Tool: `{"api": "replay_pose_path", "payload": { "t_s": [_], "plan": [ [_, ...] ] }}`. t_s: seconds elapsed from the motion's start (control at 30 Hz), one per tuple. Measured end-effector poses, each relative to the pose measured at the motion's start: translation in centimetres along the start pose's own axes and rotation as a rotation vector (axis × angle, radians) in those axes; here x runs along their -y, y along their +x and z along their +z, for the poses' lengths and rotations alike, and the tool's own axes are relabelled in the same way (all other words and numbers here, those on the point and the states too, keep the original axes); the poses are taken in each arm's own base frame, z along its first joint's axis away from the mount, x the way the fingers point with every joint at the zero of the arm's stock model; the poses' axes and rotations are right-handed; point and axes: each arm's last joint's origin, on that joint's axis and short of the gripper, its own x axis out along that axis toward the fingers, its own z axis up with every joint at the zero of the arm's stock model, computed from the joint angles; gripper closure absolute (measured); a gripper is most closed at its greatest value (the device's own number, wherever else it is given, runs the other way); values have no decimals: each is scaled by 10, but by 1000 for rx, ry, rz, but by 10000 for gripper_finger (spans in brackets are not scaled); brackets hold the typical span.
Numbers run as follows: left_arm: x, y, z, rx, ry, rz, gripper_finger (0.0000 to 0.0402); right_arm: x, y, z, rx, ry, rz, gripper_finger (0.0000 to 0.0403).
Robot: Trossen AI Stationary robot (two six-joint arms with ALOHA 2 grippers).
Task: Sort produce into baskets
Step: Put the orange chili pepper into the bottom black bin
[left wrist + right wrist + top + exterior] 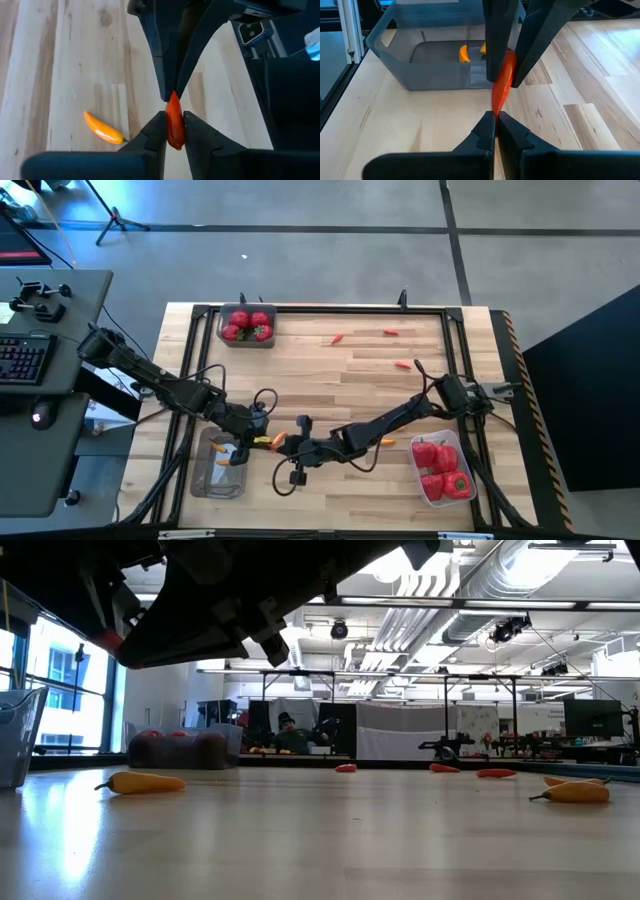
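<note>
Where the claws meet: left claw (174, 121) clamps a red piece (174, 107) between its dark, wedge-shaped fingers (155, 127); right claw (495, 119) is closed, its tips pinching the piece's narrow end from the opposite side.
Red piece: slim, tapered, glossy orange-red skin, held off the table, one claw at each end.
Claw material: matte black, smooth, angular, narrowing to fine tips.
Just below the claws: table (60, 60), pale wood planks with visible grain and knots.
Near the left claw: a yellow piece (102, 131), curved, waxy, pointed, lying on the wood.
Beside the left claw: tub (395, 65), see-through grey plastic, rounded corners, holding small orange-yellow pieces (464, 54).
Beside the right arm: an orange piece (387, 442) on the wood; past it a second tub (418, 475) with bell peppers (440, 470), red, lumpy, green-stemmed.
Well beyond both claws: a third tub (247, 342) at the table's edge with round red fruits (248, 323), green-topped; three loose red slivers (338, 338) (391, 332) (403, 364) scattered on the planks.
</note>
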Motion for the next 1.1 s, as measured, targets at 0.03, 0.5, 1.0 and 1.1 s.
{"api": "replay_pose_path", "payload": {
  "t_s": [0.03,0.5,1.0,1.1],
  "plan": [
    [0,0,0,-3,0,-8,366,0,0,0,1,0,0,398],
    [5,-18,-4,-101,36,-94,397,2,-8,4,-35,17,-18,251],
    [31,-61,-54,-430,-71,-25,398,24,-10,-4,-215,28,-68,233],
    [28,-54,-67,-431,-94,-7,398,32,-9,-6,-258,47,-59,233]
  ]
}}
